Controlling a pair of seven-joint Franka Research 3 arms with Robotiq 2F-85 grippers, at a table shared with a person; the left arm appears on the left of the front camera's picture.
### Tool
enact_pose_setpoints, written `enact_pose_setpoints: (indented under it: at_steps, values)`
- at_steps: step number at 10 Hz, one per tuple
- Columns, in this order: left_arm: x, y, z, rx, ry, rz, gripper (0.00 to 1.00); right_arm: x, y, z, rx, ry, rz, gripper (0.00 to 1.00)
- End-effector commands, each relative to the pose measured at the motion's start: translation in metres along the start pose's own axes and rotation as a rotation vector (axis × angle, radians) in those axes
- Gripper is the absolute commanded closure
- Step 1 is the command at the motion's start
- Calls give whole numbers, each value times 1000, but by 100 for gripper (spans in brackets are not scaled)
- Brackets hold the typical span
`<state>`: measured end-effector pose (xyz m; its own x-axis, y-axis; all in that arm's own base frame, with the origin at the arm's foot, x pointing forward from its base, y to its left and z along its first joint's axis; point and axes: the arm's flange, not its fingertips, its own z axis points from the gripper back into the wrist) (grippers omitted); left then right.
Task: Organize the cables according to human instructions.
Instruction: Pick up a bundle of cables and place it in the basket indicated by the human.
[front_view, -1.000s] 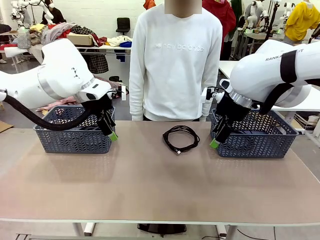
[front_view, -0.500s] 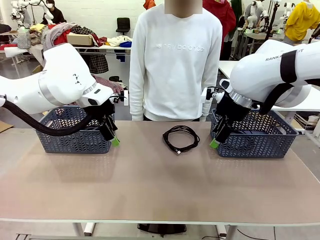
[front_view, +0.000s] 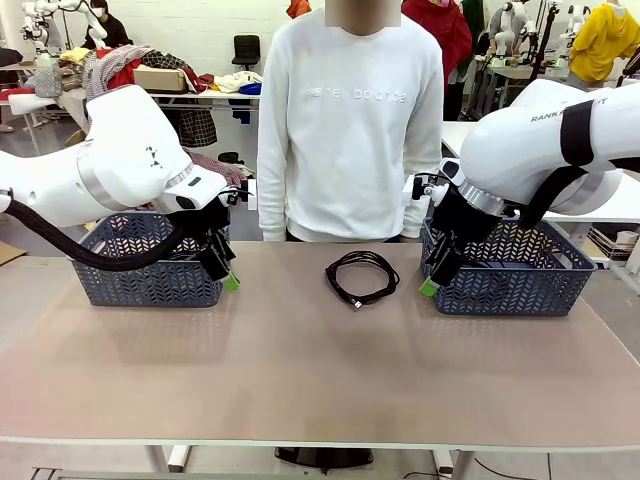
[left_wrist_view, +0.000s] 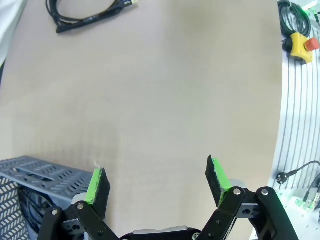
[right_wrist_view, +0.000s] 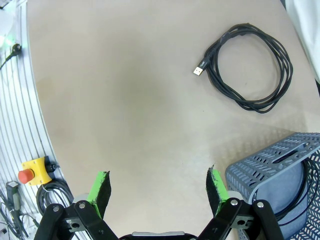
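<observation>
Coiled cable (front_view: 362, 277) on table (front_view: 300, 370), near far edge, midway between two baskets. Left basket (front_view: 150, 270) at far left of table; right basket (front_view: 515, 272) at far right. Left gripper (front_view: 224, 272) just beside left basket's inner corner; right gripper (front_view: 432, 278) at right basket's inner corner. Person (front_view: 348, 120) behind table, directly beyond cable.

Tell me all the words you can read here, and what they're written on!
"new balance": on the person's white sweatshirt.
"RANKA": part of a word on the right arm; the rest is hidden by a black strap.
Any print on the yellow button box is too small to read.
</observation>
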<state>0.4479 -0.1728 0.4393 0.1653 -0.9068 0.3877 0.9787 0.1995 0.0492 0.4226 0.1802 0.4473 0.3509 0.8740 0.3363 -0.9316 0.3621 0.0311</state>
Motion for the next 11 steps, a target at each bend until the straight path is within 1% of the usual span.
enact_pose_setpoints:
  at_steps: [1,11]
  values:
    - [-1,1,1,-5,-1,3,0,1,0,0,-2,-1,-1,0]
    - [-1,1,1,-5,-1,3,0,1,0,0,-2,-1,-1,0]
